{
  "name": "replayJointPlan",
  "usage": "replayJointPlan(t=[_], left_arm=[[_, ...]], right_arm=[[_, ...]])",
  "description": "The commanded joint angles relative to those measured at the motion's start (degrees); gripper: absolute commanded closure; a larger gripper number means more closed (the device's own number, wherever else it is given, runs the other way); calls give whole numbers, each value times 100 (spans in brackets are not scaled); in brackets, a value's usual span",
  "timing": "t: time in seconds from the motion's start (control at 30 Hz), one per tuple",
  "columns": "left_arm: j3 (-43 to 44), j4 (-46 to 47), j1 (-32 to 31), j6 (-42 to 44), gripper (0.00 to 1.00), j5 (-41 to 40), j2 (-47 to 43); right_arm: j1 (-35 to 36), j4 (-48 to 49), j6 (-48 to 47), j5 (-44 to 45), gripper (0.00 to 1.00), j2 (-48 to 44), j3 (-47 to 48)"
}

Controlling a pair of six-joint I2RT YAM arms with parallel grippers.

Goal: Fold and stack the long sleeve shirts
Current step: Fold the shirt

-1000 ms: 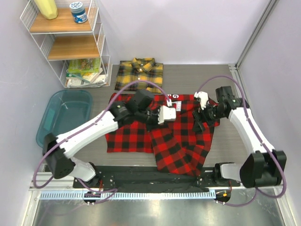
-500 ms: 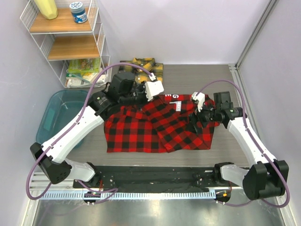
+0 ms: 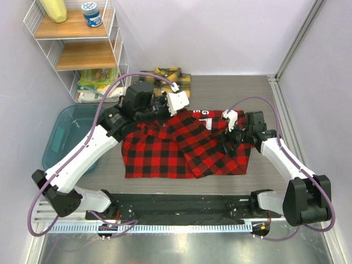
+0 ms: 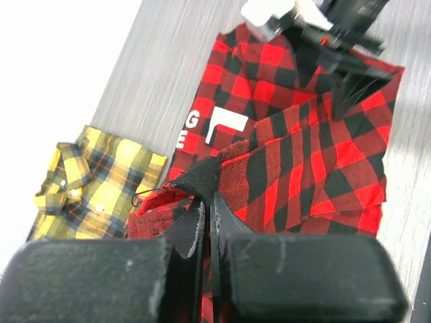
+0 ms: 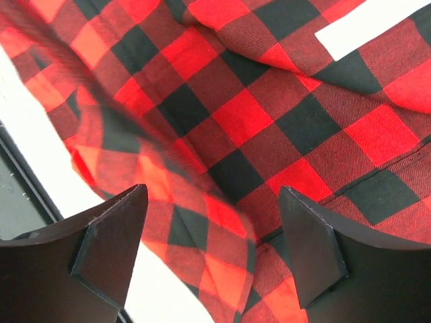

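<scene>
The red-and-black check shirt (image 3: 187, 148) lies spread across the table's middle, white lettering (image 3: 204, 112) at its far edge. My left gripper (image 3: 159, 113) is shut on a fold of this shirt (image 4: 202, 176) and holds it lifted over the shirt's far left part. My right gripper (image 3: 230, 140) is open just above the shirt's right side; the cloth (image 5: 222, 134) lies between its fingers (image 5: 111, 239) without being pinched. The yellow-and-black check shirt (image 3: 184, 81) lies folded at the back, partly hidden by my left arm; it also shows in the left wrist view (image 4: 94, 182).
A teal bin (image 3: 77, 135) sits at the left. A wire shelf (image 3: 82, 49) with bottles and books stands at the back left. A black mat strip (image 3: 181, 204) runs along the near edge by the arm bases.
My left gripper lifted the held fold of the shirt higher and a little farther back. My right gripper stayed low over the right side and shifted slightly left.
</scene>
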Motion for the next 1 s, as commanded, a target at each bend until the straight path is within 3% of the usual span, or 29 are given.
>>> replayJointPlan(t=[0.0, 0.07, 0.1, 0.17, 0.2, 0.27, 0.37, 0.43, 0.5, 0.53, 0.57, 0.63, 0.7, 0.8, 0.97], left_arm=[[243, 188, 14, -140, 100, 243, -423], [234, 30, 14, -167, 100, 330, -476], [234, -58, 14, -167, 100, 592, -546], [182, -460, 14, -141, 100, 1102, -669], [94, -611, 5, -80, 100, 1487, -827], [-55, -1040, -56, -105, 100, 2306, -1029], [-678, -1970, -459, 17, 100, 3142, -1451], [-1622, -2036, -1284, -296, 100, 3292, -1810], [-2311, -1539, -1445, -744, 96, 3582, -2014], [-2706, -1518, -1454, -695, 74, 3505, -2023], [-2745, -1622, -1506, -338, 58, 3225, -2006], [-2754, -1957, -1761, 209, 40, 2602, -2041], [-2929, -1765, -1762, 211, 38, 1014, -2120], [-3657, -1720, -1343, 798, 44, -209, -2348], [-4853, -1710, 474, 1984, 60, -416, -2534]], right_arm=[[53, 926, 342, 62, 21, 127, -151], [71, 1076, 395, 19, 34, 206, -151], [80, 1076, 456, 1, 48, 215, -125], [80, 963, 448, -96, 65, 146, -64], [80, 858, 413, -113, 86, 93, -37], [80, 428, 203, -79, 99, -274, -19], [71, -144, -263, 9, 99, -890, -212], [80, -486, -509, -34, 99, -1558, -318], [89, -680, -571, -113, 99, -2075, -432], [97, -951, -772, -131, 99, -2252, -424], [97, -1006, -922, -9, 99, -2428, -493], [98, -1278, -1176, 71, 99, -2833, -555], [97, -1559, -1625, 45, 99, -2992, -573], [106, -1937, -1959, 45, 99, -3133, -573], [106, -2368, -2575, 150, 99, -3212, -599]])
